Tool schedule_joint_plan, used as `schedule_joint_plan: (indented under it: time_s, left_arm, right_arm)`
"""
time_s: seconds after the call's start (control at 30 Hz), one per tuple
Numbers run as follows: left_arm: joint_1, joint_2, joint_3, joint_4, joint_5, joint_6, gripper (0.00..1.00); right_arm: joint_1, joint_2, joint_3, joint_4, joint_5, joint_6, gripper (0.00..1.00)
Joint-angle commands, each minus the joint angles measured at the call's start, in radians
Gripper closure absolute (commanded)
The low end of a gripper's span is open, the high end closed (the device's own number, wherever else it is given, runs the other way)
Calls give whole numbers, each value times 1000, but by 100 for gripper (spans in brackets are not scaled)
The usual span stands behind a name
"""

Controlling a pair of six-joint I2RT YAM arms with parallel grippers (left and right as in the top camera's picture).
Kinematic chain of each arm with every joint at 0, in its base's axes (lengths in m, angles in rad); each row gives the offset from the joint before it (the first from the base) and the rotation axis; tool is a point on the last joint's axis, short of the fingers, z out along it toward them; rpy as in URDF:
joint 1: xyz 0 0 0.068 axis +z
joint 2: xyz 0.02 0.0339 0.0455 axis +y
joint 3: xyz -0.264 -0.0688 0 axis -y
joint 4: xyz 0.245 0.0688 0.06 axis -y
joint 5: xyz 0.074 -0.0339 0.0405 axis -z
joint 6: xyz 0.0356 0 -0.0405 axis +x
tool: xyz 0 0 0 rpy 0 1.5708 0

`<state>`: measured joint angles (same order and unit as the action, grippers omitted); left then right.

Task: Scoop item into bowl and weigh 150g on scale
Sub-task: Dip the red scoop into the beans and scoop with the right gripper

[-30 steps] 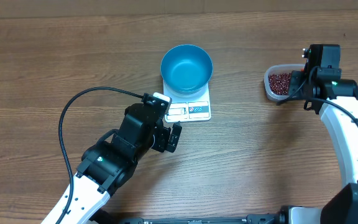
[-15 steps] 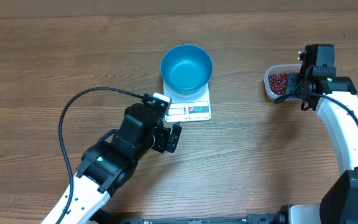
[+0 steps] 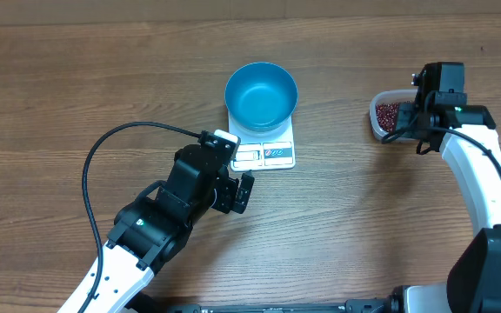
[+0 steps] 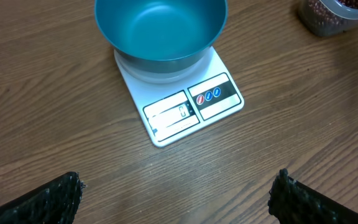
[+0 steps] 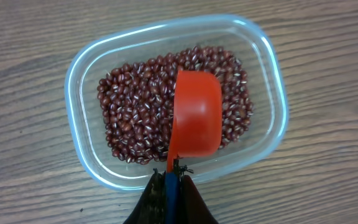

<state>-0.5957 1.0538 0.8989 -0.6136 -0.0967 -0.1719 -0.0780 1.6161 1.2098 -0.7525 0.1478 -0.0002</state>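
where left claw point(image 4: 176, 193) hangs: 7 o'clock of scale point(image 4: 188, 106), jaws wide
scale: blue bowl point(image 4: 160, 25) sits on its 12 o'clock end
right claw point(image 5: 169, 186): pinched tight on red scoop point(image 5: 196, 112) handle
beans point(image 5: 135, 118): in clear tub point(image 5: 79, 68), 3 o'clock of blue bowl, scoop cup over them

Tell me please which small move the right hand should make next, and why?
Probably lower the red scoop into the beans and push it forward to fill it. The right hand is shut on the scoop's handle, the scoop hangs over the clear tub with no beans visible on it, and the blue bowl on the scale is empty.
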Motion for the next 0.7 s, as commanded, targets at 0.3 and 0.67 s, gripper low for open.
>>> schedule_joint_plan:
  time_s: [0.3, 0.67]
  left_arm:
    - [-3, -13, -11, -3, 8, 23, 0]
    - [-3, -13, -11, -3, 12, 23, 0]
  right_arm:
    - [-2, 30, -12, -7, -116, -4, 96]
    - [-2, 31, -12, -12, -202, -10, 96]
